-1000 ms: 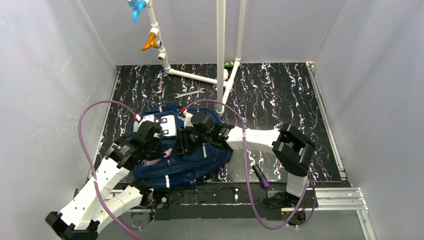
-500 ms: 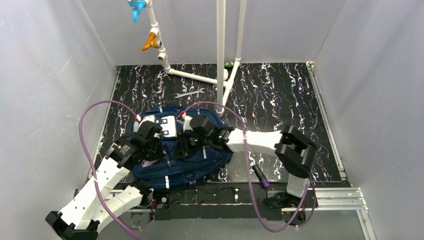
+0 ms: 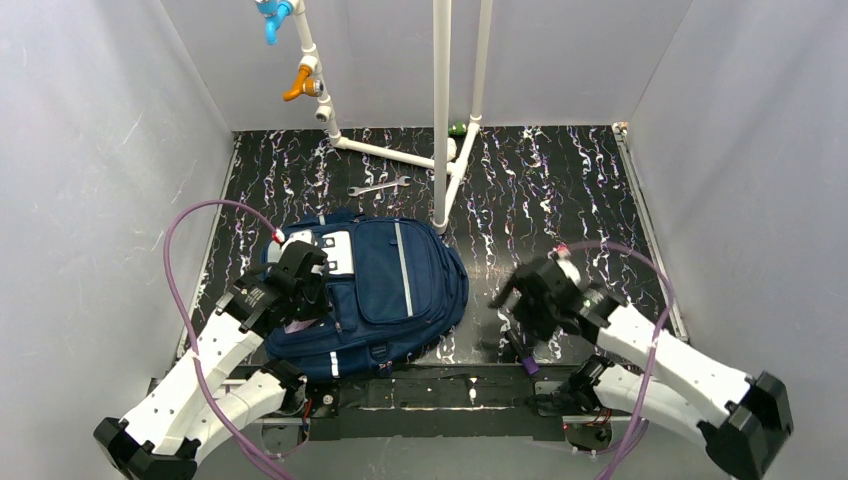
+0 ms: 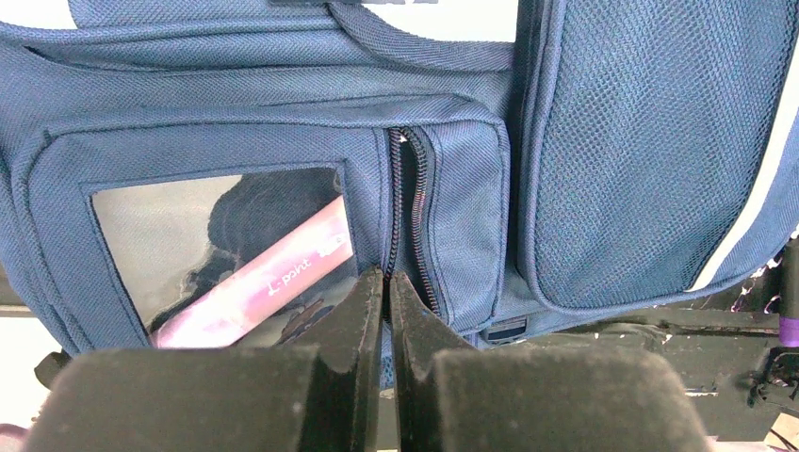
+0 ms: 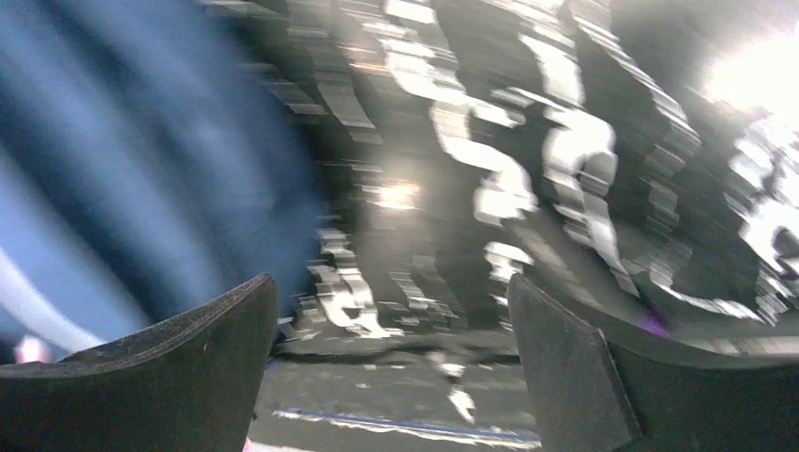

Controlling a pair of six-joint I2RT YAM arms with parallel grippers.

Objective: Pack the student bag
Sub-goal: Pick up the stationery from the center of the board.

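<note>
The student bag (image 3: 395,290), navy with thin light stripes, lies flat on the dark marbled mat left of centre. My left gripper (image 3: 300,298) rests on its left side. In the left wrist view this gripper (image 4: 386,282) is shut, pinching the bag's (image 4: 612,160) fabric at the lower end of a side pocket's zip (image 4: 407,217). A clear window pocket beside it shows a pink pen (image 4: 254,282). My right gripper (image 3: 512,300) hangs to the right of the bag, apart from it. In the blurred right wrist view it (image 5: 391,311) stands wide open and empty, with the bag (image 5: 113,188) at the left.
White pipes (image 3: 441,110) rise from the mat behind the bag, with an orange valve (image 3: 297,82) and a blue one (image 3: 272,15) on the left pipe. A wrench (image 3: 378,187) lies behind the bag. Grey walls close in on three sides.
My right arm has pulled back off the bag to the right and its gripper has opened wide. The left gripper has stayed shut in the same place.
</note>
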